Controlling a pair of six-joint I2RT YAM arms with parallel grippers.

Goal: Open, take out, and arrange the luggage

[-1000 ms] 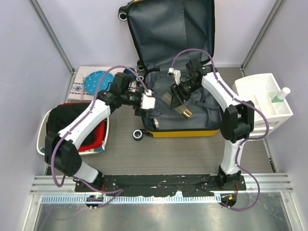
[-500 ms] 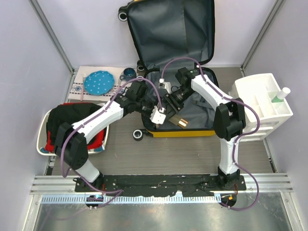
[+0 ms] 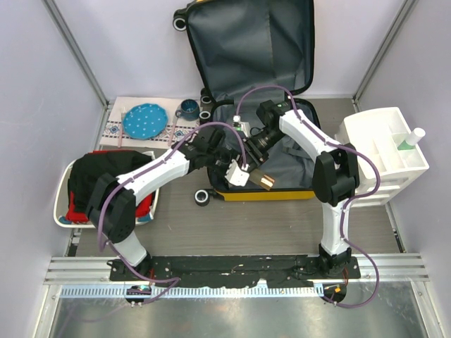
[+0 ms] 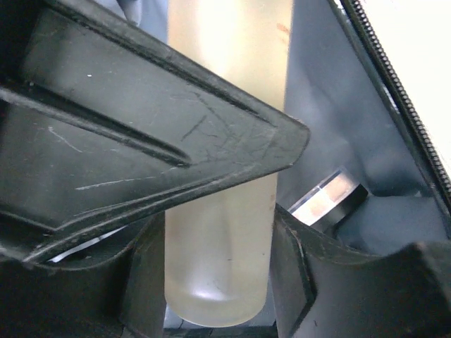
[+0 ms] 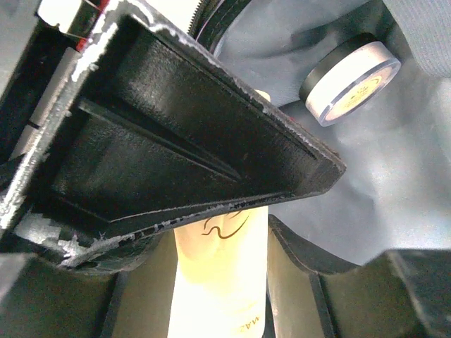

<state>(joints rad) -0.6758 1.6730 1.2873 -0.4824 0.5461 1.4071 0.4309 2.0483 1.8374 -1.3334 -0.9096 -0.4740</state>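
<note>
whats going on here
Both arms reach into the open luggage. The right gripper holds a pale bottle, and the left gripper is on the same bottle, so it looks like a handover. A small round jar lies in the luggage nearby.

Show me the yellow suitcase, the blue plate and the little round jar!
luggage (image 3: 289, 195): top view, on its yellow front edge.
blue plate (image 3: 144, 121): top view, on the plate's middle.
round jar (image 5: 352, 79): right wrist view, on its clear lid.
</note>
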